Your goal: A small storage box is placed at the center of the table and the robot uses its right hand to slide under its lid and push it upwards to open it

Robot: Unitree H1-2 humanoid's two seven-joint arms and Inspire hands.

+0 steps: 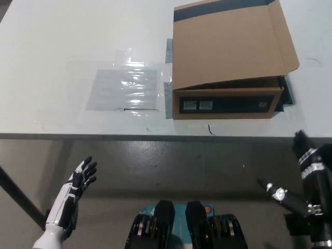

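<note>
The black right hand (306, 179) hangs below the bench (46, 57) edge at the lower right, fingers spread, holding nothing. The white left hand (78, 189) rests low at the lower left, fingers apart. On the bench, the cardboard storage box (228, 62) sits with its lid partly raised, beside a clear plastic sheet (124, 88).

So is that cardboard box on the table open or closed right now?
Partly open. The box has its lid tilted up at the right. Both hands, left and right, are below the table edge, not touching it.
</note>
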